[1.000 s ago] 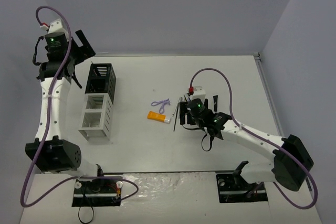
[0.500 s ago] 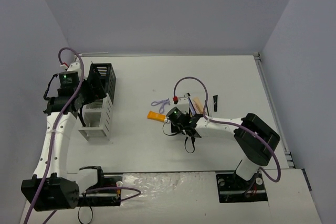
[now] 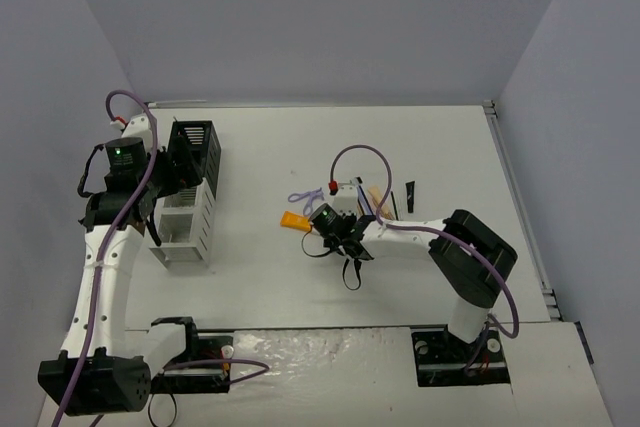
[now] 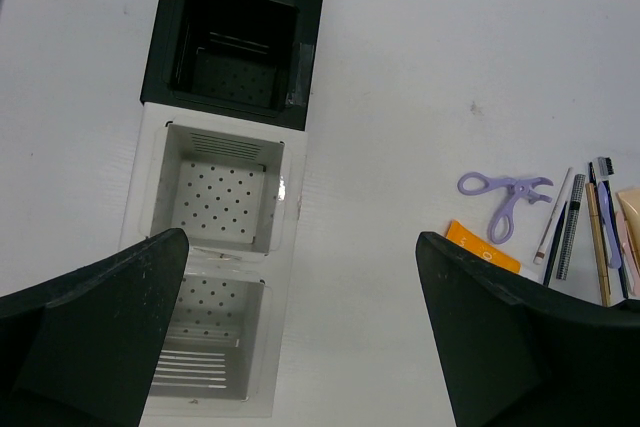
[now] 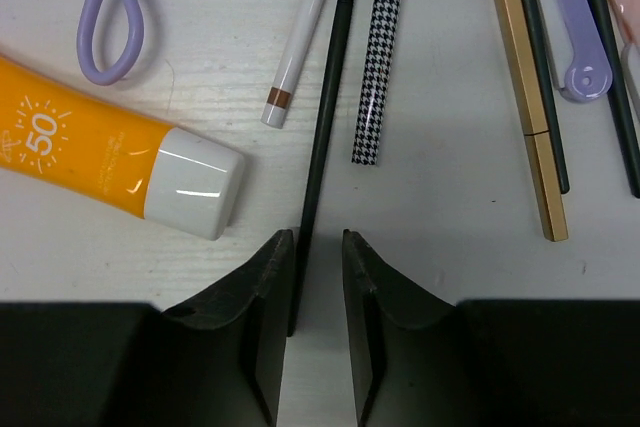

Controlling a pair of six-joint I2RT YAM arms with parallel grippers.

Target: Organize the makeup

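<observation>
The orange tube [image 5: 80,162] with its white cap [image 5: 197,194] lies left of my right gripper [image 5: 318,247]. The gripper's jaws are slightly apart and straddle the near end of a thin black pencil [image 5: 325,117], which touches the left finger. The purple looped tool [image 5: 110,17], a white pencil [image 5: 300,47], a houndstooth pencil [image 5: 378,57] and a gold pencil [image 5: 525,87] lie beyond. In the top view the tube [image 3: 294,219] is beside that gripper [image 3: 322,230]. My left gripper [image 4: 302,239] is wide open and empty above the rack.
The black-and-white compartment rack [image 3: 190,197] stands at the left. Its white compartments [image 4: 290,207] and black compartment [image 4: 305,67] look empty from above. More pencils and a black cap [image 3: 410,192] lie right of the right gripper.
</observation>
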